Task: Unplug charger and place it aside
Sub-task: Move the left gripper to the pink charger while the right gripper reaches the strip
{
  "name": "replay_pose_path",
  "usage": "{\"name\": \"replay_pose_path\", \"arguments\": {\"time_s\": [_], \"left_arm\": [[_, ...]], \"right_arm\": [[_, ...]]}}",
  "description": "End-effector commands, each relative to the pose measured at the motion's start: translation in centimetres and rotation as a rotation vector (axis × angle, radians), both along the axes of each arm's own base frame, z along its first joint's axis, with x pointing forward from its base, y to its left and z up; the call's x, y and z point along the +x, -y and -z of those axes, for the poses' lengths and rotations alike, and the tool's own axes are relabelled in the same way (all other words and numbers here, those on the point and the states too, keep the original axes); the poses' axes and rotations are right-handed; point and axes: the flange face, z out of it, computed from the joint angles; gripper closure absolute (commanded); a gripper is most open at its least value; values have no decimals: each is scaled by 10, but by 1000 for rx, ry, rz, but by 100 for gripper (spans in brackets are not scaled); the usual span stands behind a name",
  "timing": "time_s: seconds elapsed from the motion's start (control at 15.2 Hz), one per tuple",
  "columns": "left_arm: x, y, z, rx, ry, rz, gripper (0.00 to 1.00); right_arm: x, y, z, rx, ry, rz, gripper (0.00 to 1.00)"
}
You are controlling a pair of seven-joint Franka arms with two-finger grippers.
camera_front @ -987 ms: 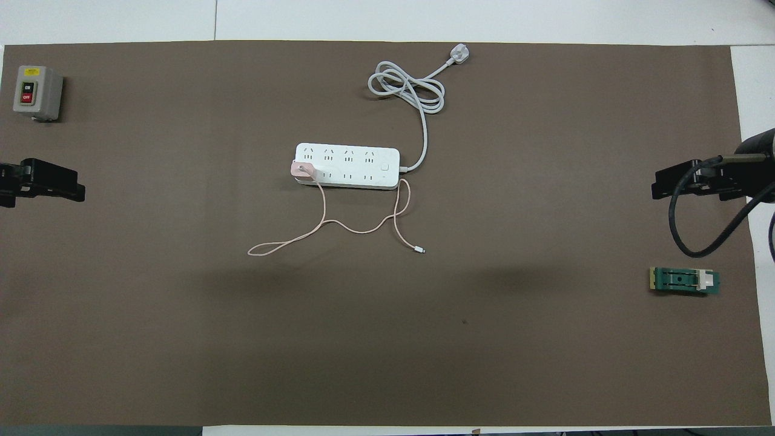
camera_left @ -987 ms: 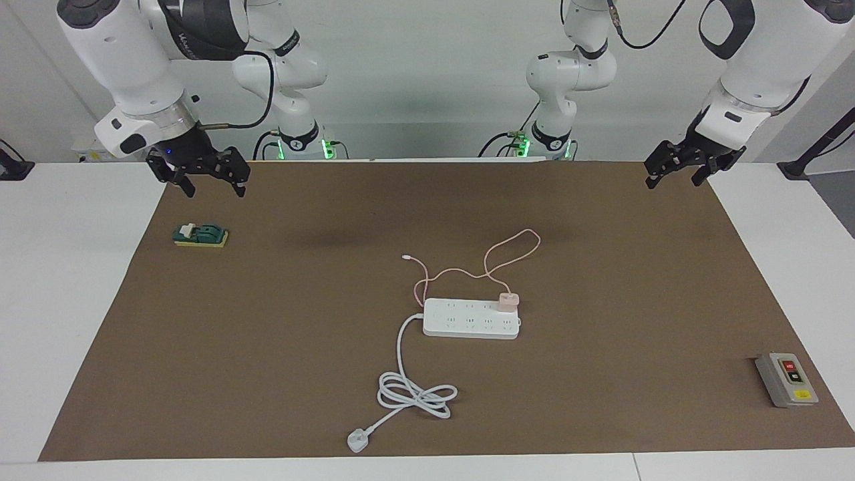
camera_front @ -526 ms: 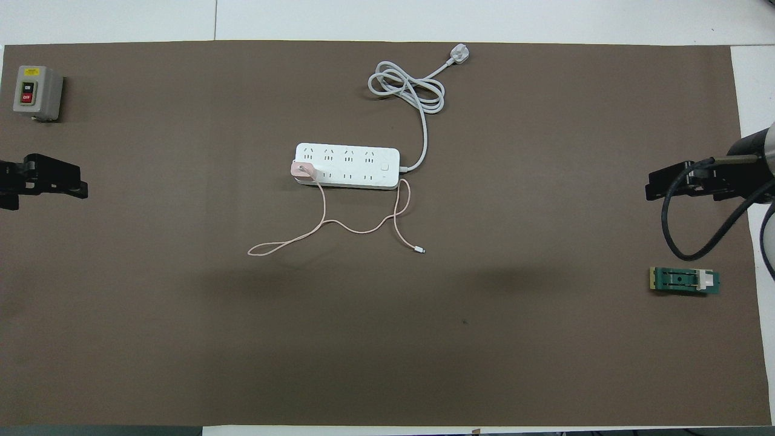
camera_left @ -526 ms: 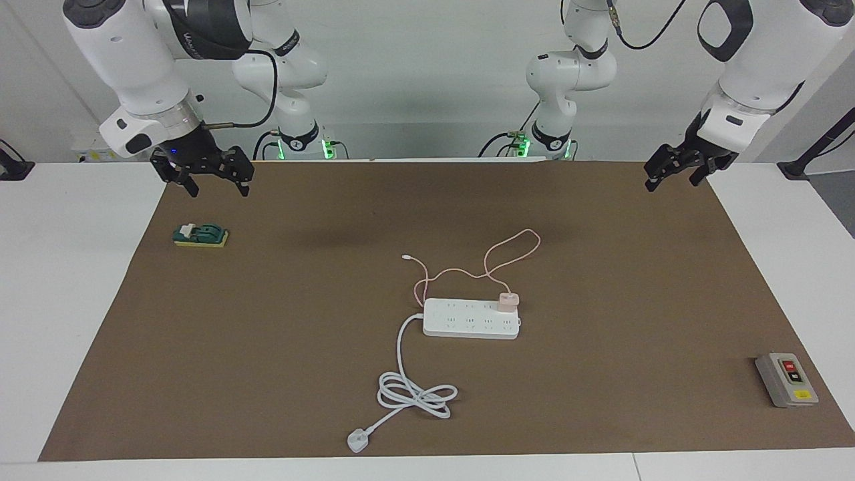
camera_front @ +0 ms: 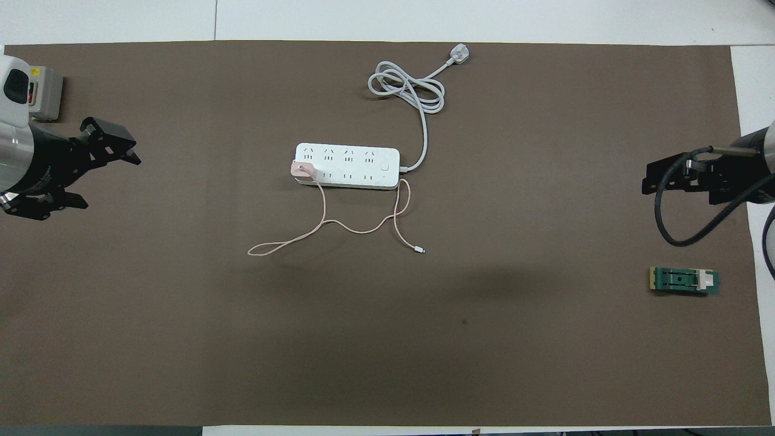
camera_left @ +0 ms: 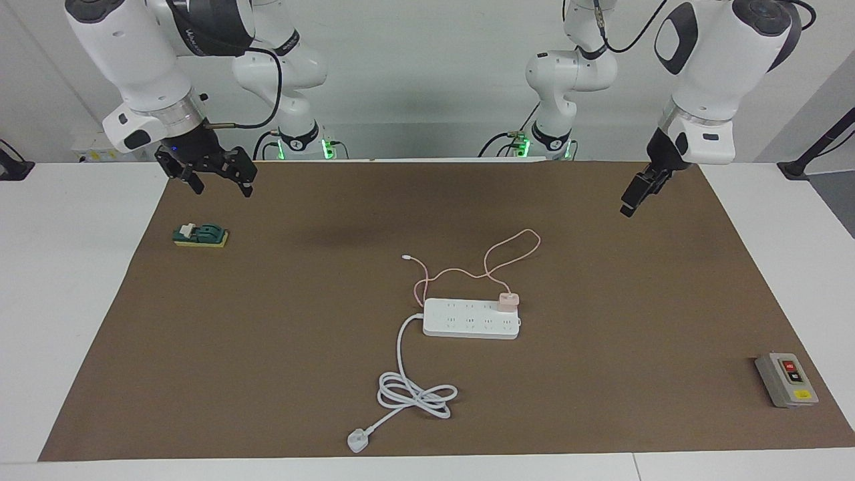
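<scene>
The pale pink charger (camera_left: 508,300) (camera_front: 301,170) sits plugged into the white power strip (camera_left: 467,319) (camera_front: 357,165), at the strip's end toward the left arm. Its thin pink cable (camera_left: 514,248) (camera_front: 357,229) loops over the mat on the robots' side of the strip and ends in a small white connector (camera_left: 405,257) (camera_front: 422,249). My left gripper (camera_left: 631,200) (camera_front: 109,181) hangs open and empty in the air over the mat's left-arm end, well apart from the charger. My right gripper (camera_left: 222,184) (camera_front: 648,180) hovers open and empty over the mat's right-arm end.
The strip's thick white cord (camera_left: 417,394) (camera_front: 405,88) coils away from the robots and ends in a three-pin plug (camera_left: 357,441) (camera_front: 458,56). A grey switch box (camera_left: 786,379) (camera_front: 45,91) lies toward the left arm's end. A green switch block (camera_left: 200,235) (camera_front: 685,281) lies below the right gripper.
My left gripper has turned and swung in over the mat toward the middle, dropping a little. The right gripper has shifted slightly inward. Charger, strip and cables have not moved.
</scene>
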Motion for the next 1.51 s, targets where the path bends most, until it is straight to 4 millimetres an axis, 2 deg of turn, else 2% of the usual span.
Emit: {"name": "replay_pose_path", "arguments": {"time_s": [0.0,0.13,0.26,0.39,0.53,0.66,0.79,0.92,1.05,1.18,1.25,1.32,1.38,1.45], "left_arm": [[-2,11,9,-10,23,-248,0],[10,31,32,0,-10,-399,0],[34,59,64,54,-39,-501,0],[49,71,77,34,-56,-556,0],[52,97,95,21,-93,-569,0],[61,116,112,29,-107,-603,0],[62,123,114,21,-102,-621,0],[61,130,123,13,-126,-632,0],[63,149,135,-9,-115,-643,0],[67,156,142,-30,-98,-669,0],[68,158,155,-11,-121,-674,0],[64,176,176,19,-150,-654,0],[64,182,186,27,-154,-658,0],[65,181,187,26,-153,-661,0]], "right_arm": [[-2,-13,6,89,-55,361,0],[9,-22,21,134,-102,544,0],[19,-48,34,155,-124,665,0],[28,-83,46,164,-127,779,0],[37,-109,63,189,-166,904,0],[48,-116,82,236,-215,1004,0],[59,-123,93,279,-213,1061,0],[64,-144,109,293,-194,1104,0],[71,-168,125,346,-166,1160,0],[79,-175,143,379,-194,1236,0],[82,-182,155,391,-197,1254,0],[85,-185,168,389,-207,1270,0],[86,-187,177,395,-230,1291,0],[86,-192,187,407,-270,1309,0]]}}
